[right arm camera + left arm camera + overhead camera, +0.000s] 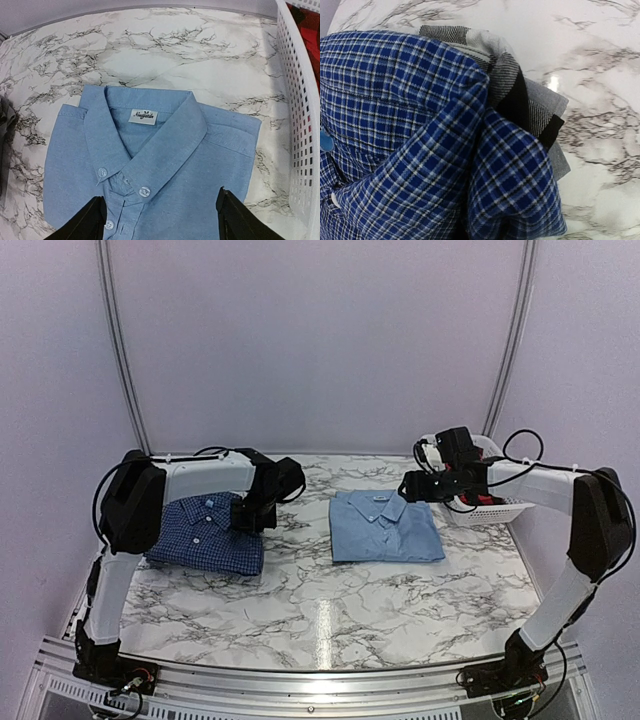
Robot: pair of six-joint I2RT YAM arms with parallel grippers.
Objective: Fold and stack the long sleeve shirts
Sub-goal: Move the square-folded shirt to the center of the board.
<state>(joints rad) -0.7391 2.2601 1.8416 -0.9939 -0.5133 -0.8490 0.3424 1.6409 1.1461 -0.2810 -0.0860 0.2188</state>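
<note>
The dark blue checked shirt [205,535] lies folded at the table's left, on top of a grey and black striped garment [512,90]. My left gripper [250,515] is at its right edge and is shut on a bunched fold of the checked cloth [470,165], which hides the fingers in the left wrist view. The light blue shirt [385,527] lies folded at the centre right, collar to the back. My right gripper [160,220] hovers open over its collar end [150,150], one black finger [87,220] on each side, touching nothing.
A white mesh basket [492,505] stands at the back right beside the light blue shirt, with something red inside; its wall [300,125] is close to my right gripper. The marble tabletop [330,610] lies in front of both shirts.
</note>
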